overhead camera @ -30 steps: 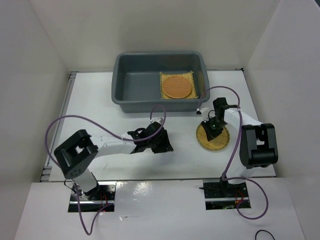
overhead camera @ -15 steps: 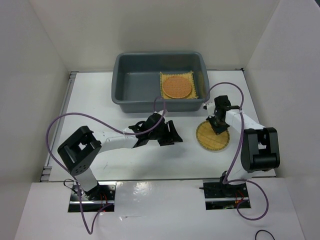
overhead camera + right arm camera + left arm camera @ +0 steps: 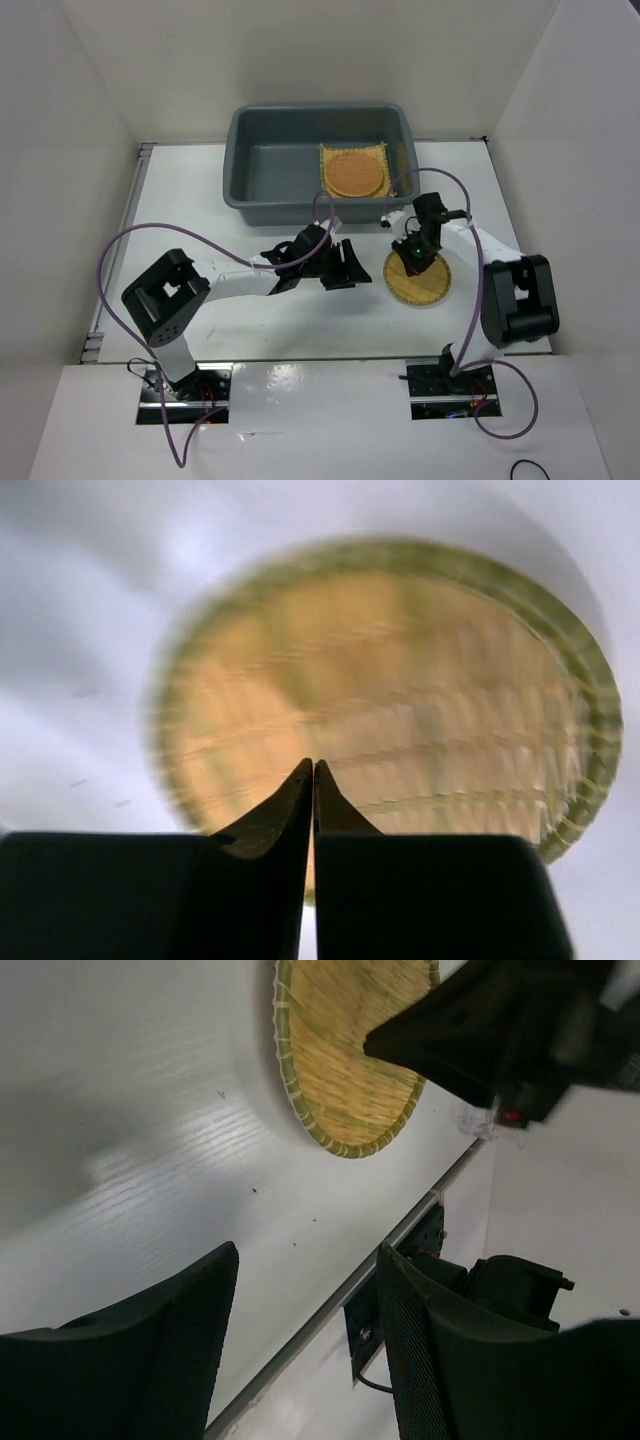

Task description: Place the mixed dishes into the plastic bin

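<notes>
The right end effector (image 3: pixel 314 770) is clenched over the paler yellow disc (image 3: pixel 425 285), and the left end effector (image 3: pixel 338 265) hangs released nearby.

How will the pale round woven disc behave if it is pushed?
The pale woven disc lies flat on the table, so it probably slides, not rolls. Thin woven build suggests it is light, perhaps slightly flexible.

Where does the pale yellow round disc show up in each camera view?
Top external: the pale yellow disc lies on the table, right of centre.
Left wrist: upper middle, cut off by the top edge.
Right wrist: it fills most of the picture, blurred.
Shared landmark: the right gripper over the disc, dark at upper right in the left wrist view, tips together in its own.
</notes>
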Available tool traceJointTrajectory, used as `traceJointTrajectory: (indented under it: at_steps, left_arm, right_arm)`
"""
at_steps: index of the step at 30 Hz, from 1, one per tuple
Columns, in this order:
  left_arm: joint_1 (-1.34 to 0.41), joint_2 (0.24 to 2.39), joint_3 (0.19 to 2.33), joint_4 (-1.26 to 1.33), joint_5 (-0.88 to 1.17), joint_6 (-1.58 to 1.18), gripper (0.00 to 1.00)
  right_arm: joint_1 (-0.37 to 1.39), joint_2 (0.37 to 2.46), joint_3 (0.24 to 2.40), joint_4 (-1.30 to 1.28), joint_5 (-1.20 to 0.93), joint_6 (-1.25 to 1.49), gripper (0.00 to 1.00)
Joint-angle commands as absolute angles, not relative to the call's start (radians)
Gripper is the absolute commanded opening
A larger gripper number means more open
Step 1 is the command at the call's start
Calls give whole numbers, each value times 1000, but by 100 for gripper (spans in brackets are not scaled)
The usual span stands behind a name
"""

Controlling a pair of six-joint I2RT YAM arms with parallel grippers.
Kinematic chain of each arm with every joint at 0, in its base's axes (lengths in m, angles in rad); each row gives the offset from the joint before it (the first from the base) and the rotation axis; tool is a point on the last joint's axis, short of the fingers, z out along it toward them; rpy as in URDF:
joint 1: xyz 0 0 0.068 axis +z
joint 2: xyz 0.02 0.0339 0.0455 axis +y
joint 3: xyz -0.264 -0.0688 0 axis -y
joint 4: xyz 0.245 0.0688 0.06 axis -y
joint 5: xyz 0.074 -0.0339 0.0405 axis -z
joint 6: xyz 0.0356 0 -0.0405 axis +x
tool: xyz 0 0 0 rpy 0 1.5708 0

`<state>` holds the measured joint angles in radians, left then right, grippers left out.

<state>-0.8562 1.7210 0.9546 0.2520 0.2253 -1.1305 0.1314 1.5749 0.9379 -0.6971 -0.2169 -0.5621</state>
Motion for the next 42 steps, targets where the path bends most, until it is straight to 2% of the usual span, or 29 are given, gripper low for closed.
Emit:
traceJointTrajectory:
  at_steps: [1, 5, 8, 12, 14, 21, 25, 31, 35, 42]
  left_arm:
    - [-848, 1715, 928, 336, 262, -1132, 65]
    - [-825, 1715, 878, 420, 310, -1152, 66]
    - [-766, 1724, 877, 391, 341, -1152, 66]
    - [-721, 1753, 961, 189, 328, -1059, 66]
    - [-709, 1769, 995, 155, 328, -1037, 66]
    - [-699, 1798, 1015, 166, 337, -1037, 63]
    - [-699, 1798, 1006, 175, 337, -1048, 63]
    - [-699, 1789, 988, 186, 337, -1057, 62]
    - [-699, 1789, 988, 186, 337, -1066, 62]
    - [-699, 1789, 977, 215, 356, -1066, 61]
  right_arm:
    - [201, 1405, 948, -769, -400, -667, 6]
    - [201, 1338, 948, -753, -399, -643, 10]
    - [201, 1328, 936, -663, -169, -514, 12]
    - [172, 1328, 902, -565, 98, -413, 5]
    - [141, 1328, 882, -534, 174, -385, 0]
    - [89, 1405, 845, -440, 423, -298, 0]
    - [75, 1537, 845, -440, 454, -276, 1]
    - [75, 1617, 845, -451, 483, -267, 0]
    - [75, 1647, 856, -480, 420, -267, 0]
    - [75, 1647, 897, -552, 157, -324, 0]
